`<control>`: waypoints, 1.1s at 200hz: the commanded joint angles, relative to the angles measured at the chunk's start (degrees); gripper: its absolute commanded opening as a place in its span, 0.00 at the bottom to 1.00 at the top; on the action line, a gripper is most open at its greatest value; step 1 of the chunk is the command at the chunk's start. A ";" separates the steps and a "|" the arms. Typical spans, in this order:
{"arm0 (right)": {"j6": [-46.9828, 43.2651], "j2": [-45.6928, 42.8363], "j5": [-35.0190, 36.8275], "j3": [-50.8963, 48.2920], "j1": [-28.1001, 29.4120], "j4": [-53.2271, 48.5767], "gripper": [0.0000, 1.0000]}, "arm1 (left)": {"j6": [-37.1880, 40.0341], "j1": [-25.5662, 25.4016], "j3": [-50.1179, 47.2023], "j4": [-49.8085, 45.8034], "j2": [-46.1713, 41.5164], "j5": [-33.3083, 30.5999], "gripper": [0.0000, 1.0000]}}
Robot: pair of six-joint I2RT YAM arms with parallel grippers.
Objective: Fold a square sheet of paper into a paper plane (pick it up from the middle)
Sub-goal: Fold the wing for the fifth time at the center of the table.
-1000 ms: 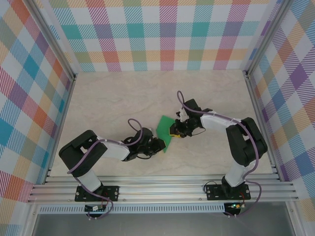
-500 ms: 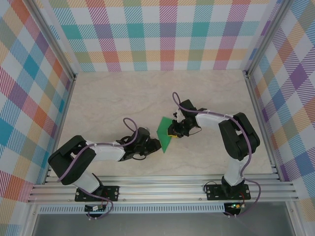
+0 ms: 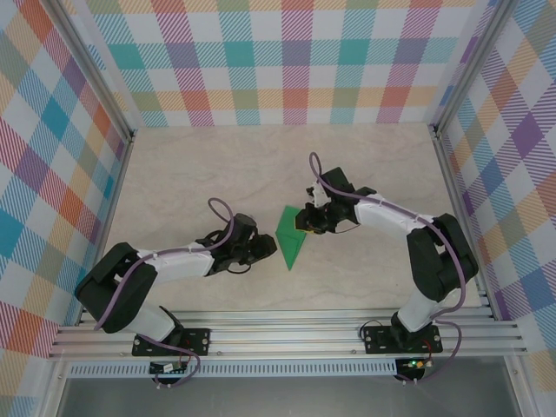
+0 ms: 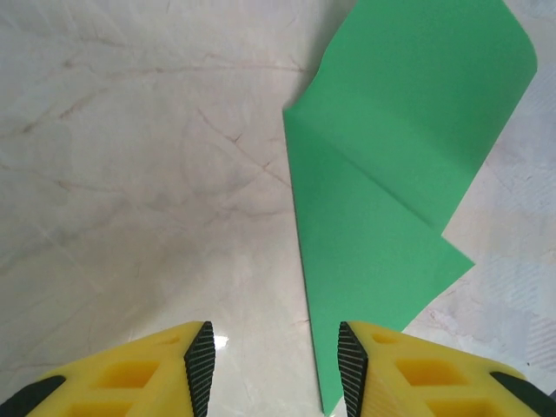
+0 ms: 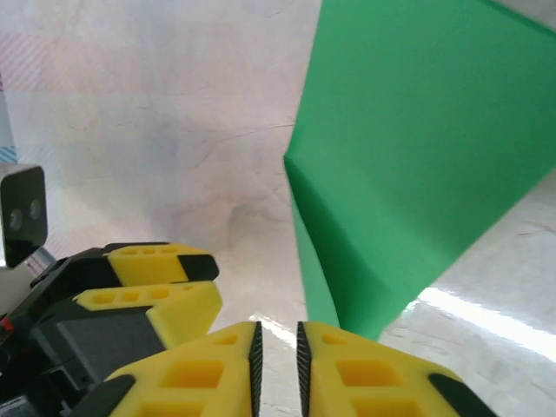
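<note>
You have a pale beige, marble-patterned tabletop (image 3: 191,174) under everything, its grey veins and a soft glare clear in both wrist views. 3 multicoloured checked wall panels (image 3: 295,61) enclose it, and ribbed silver aluminium rails (image 3: 287,334) run along the near edge.

You see the right gripper (image 5: 278,356) with its two yellow fingers almost together; only a thin slit is between them, and nothing is in it. The folded green paper (image 5: 417,156) is just ahead and to the right, its lower tip near the right finger. To the left, the left gripper (image 5: 213,282) is above the marble table (image 5: 156,104).
</note>
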 commanded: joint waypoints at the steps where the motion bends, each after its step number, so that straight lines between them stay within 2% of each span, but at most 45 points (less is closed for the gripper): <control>1: 0.19 2.17 -3.41 0.52 1.72 1.21 0.16 | 1.66 0.98 2.08 -2.11 0.04 0.93 0.44; 56: -1.19 8.52 0.94 2.03 2.06 -1.83 0.12 | 1.79 2.02 3.79 -1.93 2.51 2.35 0.46; 125: -2.93 10.55 4.20 -0.46 1.63 -2.02 0.11 | 2.25 2.22 7.60 -2.19 7.03 4.44 0.49; 173: -2.98 10.22 3.52 -3.50 1.28 0.91 0.10 | 2.38 2.43 10.41 -3.48 10.00 4.36 0.53; 220: -1.88 8.05 -0.82 -7.09 -0.22 6.80 0.11 | 2.34 2.50 12.61 -4.07 12.55 4.78 0.54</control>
